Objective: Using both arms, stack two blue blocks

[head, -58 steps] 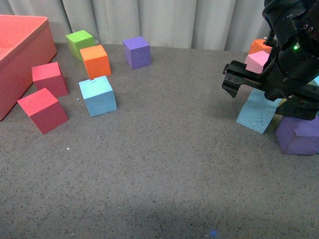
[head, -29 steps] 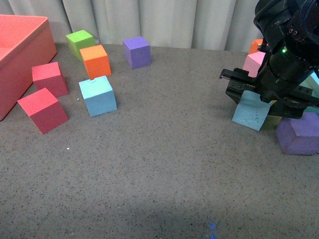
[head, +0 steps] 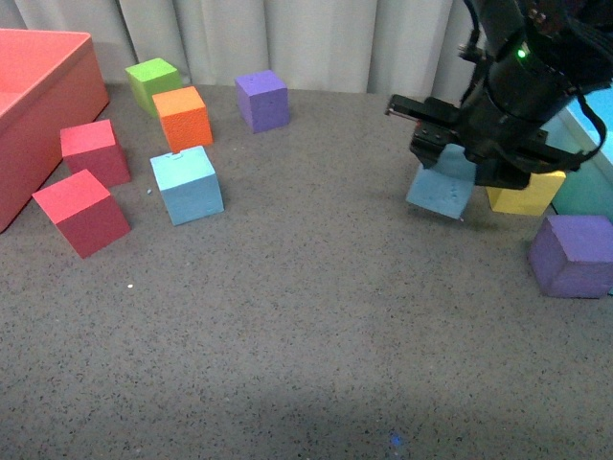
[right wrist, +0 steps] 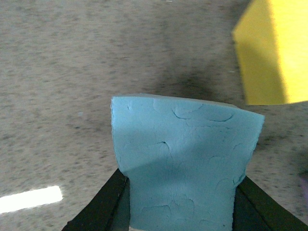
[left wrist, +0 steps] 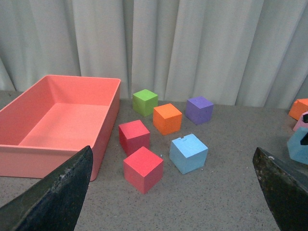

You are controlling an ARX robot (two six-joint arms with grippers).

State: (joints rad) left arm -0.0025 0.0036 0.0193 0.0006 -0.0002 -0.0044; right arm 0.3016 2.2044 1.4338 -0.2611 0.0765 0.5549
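The light sky-blue foam cube with embossed marks [head: 441, 190] is clamped between the right fingers [right wrist: 103, 207] and held tilted just off the grey desk [head: 316, 316], near its right edge and next to a yellow foam cube [head: 525, 195]. The other sky-blue foam cube [head: 188, 184] is sat toward the left edge, just in front of an orange foam cube [head: 184, 117]. The left fingers [left wrist: 57, 192] are spread wide, released.

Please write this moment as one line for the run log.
right gripper: shut on blue block, tilted, apparently off the table | left gripper: open, holding nothing | second blue block: on table, untouched
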